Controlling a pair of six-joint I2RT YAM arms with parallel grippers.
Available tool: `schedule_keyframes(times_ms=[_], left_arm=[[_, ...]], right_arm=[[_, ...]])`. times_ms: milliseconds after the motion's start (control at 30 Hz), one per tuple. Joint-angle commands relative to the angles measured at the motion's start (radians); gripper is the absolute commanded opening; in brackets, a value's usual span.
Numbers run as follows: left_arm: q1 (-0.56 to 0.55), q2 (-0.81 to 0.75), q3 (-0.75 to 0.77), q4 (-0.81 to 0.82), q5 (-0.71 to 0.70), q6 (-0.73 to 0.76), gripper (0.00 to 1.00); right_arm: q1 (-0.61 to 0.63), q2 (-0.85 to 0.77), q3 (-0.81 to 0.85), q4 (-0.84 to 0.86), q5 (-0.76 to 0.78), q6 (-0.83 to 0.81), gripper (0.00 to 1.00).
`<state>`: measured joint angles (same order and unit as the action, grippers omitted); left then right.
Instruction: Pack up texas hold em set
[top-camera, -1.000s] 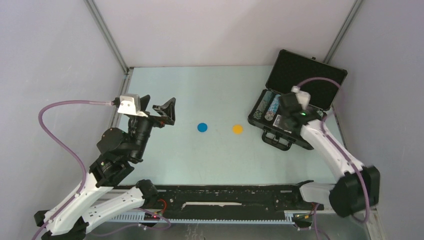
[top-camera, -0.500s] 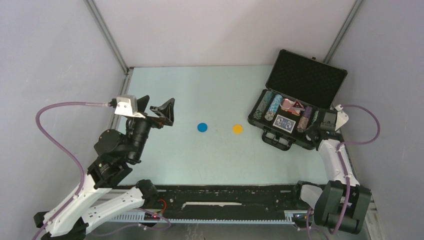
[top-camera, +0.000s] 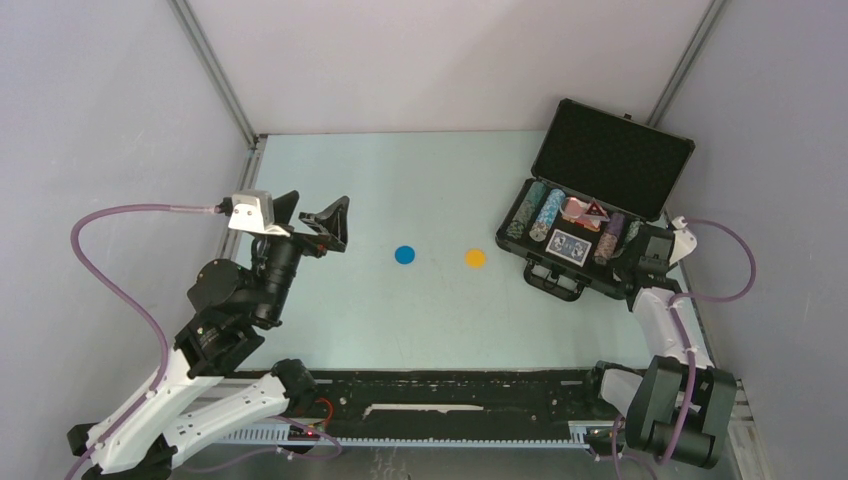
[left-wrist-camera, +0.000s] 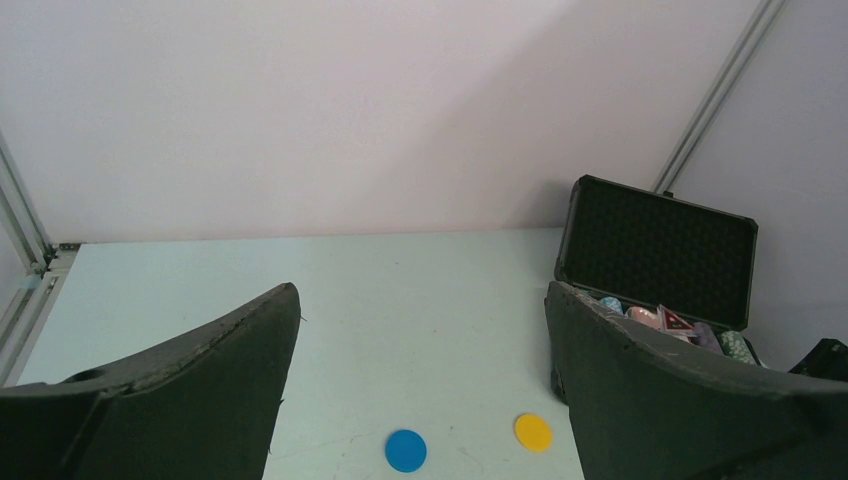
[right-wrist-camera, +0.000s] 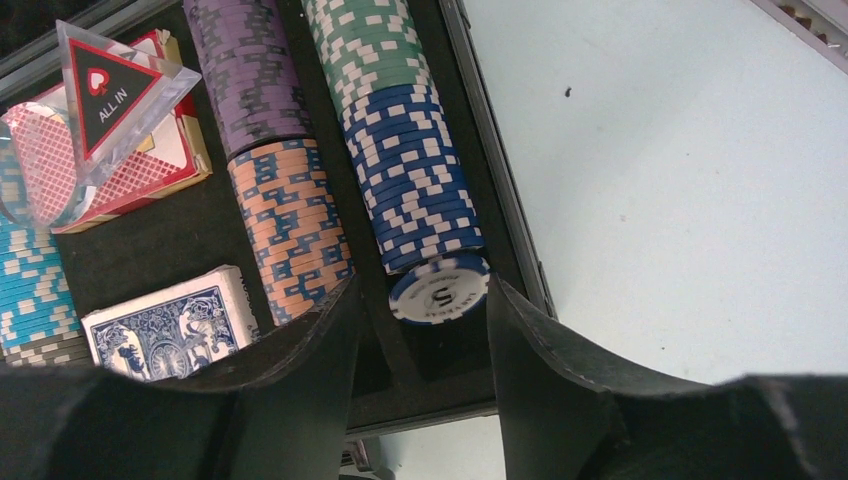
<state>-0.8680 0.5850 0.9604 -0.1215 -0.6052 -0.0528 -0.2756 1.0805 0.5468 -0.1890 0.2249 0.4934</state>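
While the case stands open at the table's far right, the right gripper hangs over its near-right corner. Its jaws are parted around a loose white-and-blue chip, which leans on the end of the blue chip row. Alongside lie purple and orange chips, the red deck under the triangle, and the blue deck. The left gripper is spread wide, grasping nothing, over the table's left side. A blue disc and a yellow disc lie mid-table, apart, outside the case.

Btw left tool & briefcase: only blue disc, yellow disc.
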Motion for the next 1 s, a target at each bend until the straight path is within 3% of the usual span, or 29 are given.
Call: schedule_keyframes(times_ms=[0, 133, 267, 333, 567, 633, 967], left_arm=[[0.007, -0.004, -0.007, 0.016, 0.006, -0.010, 0.98], [0.007, 0.001, -0.009, 0.016, 0.008, -0.011, 0.98], [0.006, 0.004, -0.008, 0.016, 0.011, -0.012, 0.98], [0.006, 0.005, -0.006, 0.014, 0.015, -0.014, 0.98], [0.007, -0.003, -0.006, 0.013, 0.021, -0.018, 0.98], [0.007, -0.004, -0.006, 0.013, 0.019, -0.018, 0.98], [0.007, -0.001, -0.008, 0.013, 0.018, -0.017, 0.98]], right_arm=[[-0.014, 0.000, -0.003, 0.050, -0.011, 0.015, 0.60], [-0.016, -0.035, 0.001, 0.025, -0.025, 0.008, 0.65], [-0.018, -0.081, 0.022, -0.060, -0.035, -0.011, 0.65], [-0.030, -0.089, 0.030, -0.100, -0.060, -0.012, 0.60], [-0.128, -0.044, 0.030, -0.132, -0.186, 0.012, 0.23], [-0.133, -0.020, 0.030, -0.130, -0.195, 0.021, 0.18], [-0.143, 0.090, 0.024, -0.022, -0.196, 0.030, 0.13]])
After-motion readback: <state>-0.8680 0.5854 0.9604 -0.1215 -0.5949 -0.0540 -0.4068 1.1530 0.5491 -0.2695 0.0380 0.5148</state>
